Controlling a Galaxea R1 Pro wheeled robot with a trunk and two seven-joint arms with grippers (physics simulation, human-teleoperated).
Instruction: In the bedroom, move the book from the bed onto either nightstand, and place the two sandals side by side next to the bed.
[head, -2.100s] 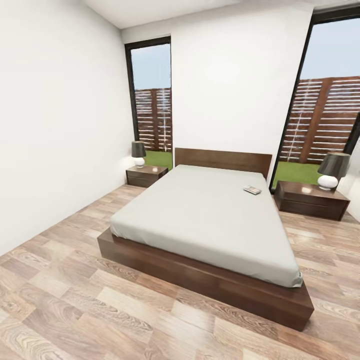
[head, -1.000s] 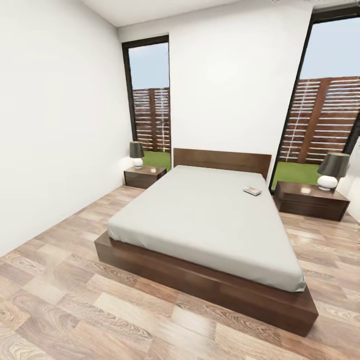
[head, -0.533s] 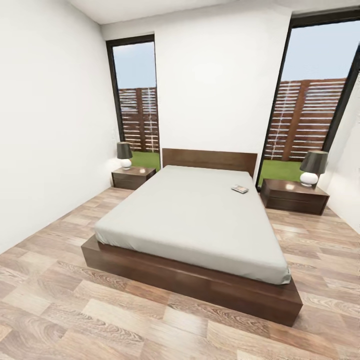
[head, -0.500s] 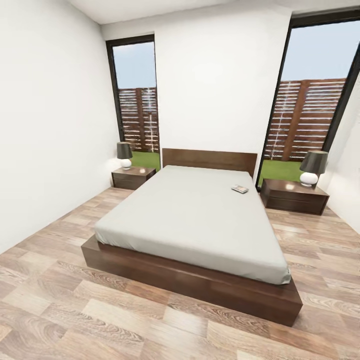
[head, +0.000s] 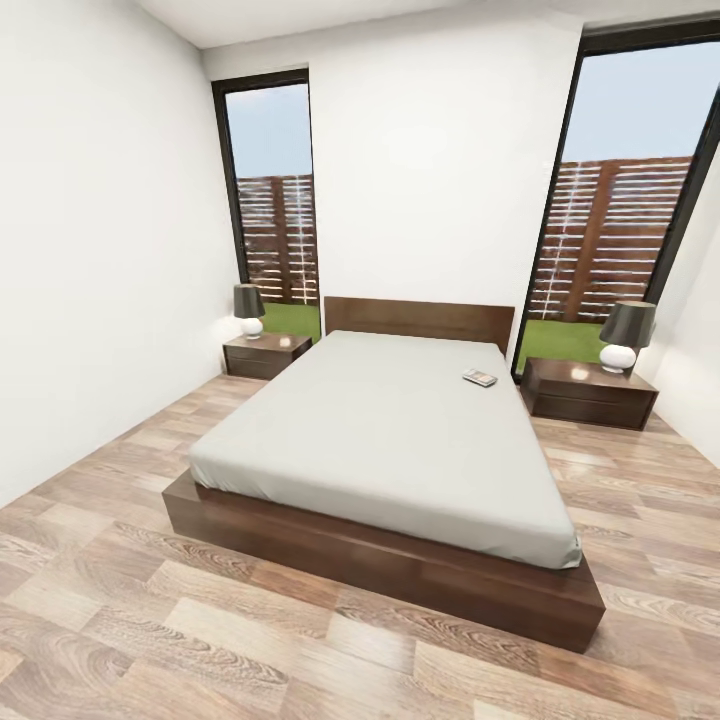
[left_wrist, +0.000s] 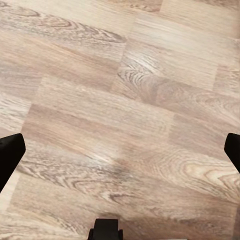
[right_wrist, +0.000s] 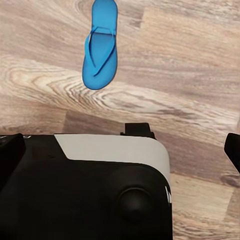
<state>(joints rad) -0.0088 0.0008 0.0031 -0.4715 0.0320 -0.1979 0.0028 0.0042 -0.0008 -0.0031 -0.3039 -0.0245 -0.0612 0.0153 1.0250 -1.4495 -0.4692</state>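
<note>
A bedroom seen from the robot's head camera, looking across the foot of a large low bed (head: 390, 440) with a flat light-grey mattress, a dark brown wooden frame and a matching headboard against a white wall. A small thin book (head: 480, 377) lies flat on the mattress, near the headboard end and close to the bed's right edge. Just beyond that edge stands a low dark wooden nightstand (head: 588, 396) with a glossy top, carrying a lamp (head: 624, 336) with a white round base and a dark shade. A second nightstand (head: 266, 354) stands at the bed's far left corner with a similar smaller-looking lamp (head: 249, 309). Tall black-framed windows (head: 268, 205) on both sides of the headboard wall show a slatted wooden fence, grass and pale sky. The floor (head: 150, 620) is brown-grey wood plank. In the left wrist view, the left claw (left_wrist: 120, 150) points down at bare floor planks; its two dark fingertips sit at opposite edges of the picture, spread wide with nothing between them. In the right wrist view, the right claw (right_wrist: 120, 150) is likewise spread wide and holds nothing; part of the robot's black and white body (right_wrist: 95, 190) lies beneath it. One bright-blue sandal (right_wrist: 101, 46) rests flat on the floor, straps up, past the robot's body and well apart from the right claw's fingertips. The book on the bed is far from both claws.
</note>
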